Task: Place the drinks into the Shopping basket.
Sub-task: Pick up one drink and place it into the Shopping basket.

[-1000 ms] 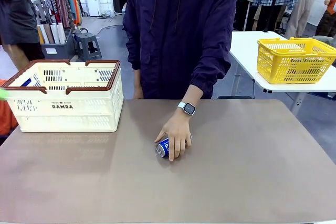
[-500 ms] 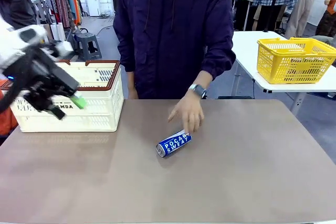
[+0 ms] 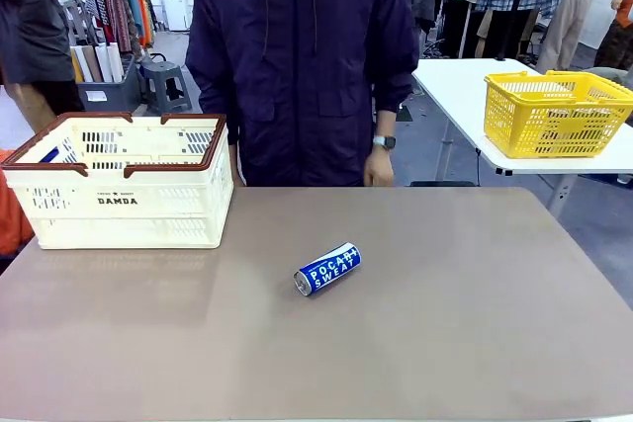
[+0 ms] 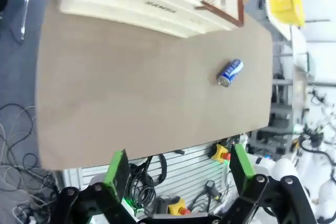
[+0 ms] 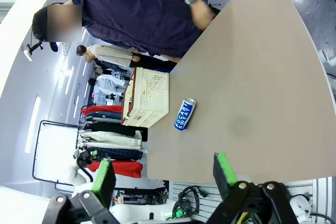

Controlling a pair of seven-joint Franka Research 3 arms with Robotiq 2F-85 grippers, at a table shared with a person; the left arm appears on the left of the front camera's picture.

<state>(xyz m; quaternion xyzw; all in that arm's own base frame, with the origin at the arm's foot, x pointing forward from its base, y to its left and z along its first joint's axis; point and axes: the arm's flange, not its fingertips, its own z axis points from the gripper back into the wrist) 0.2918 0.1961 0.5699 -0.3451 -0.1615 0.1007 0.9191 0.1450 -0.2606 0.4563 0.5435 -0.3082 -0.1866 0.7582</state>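
The smooth, matte brown tabletop (image 3: 465, 333) is bare on every side of the slim blue aluminium can with white lettering (image 3: 327, 269). The can lies on its side near the middle, well apart from the cream-white perforated plastic crate with brown rim (image 3: 127, 212) at the far left. The person's hand (image 3: 378, 167) hangs behind the far edge. The left gripper (image 4: 178, 161) and right gripper (image 5: 164, 170) hover off the near edge, green-padded jaws wide and empty, with the can well ahead of both.
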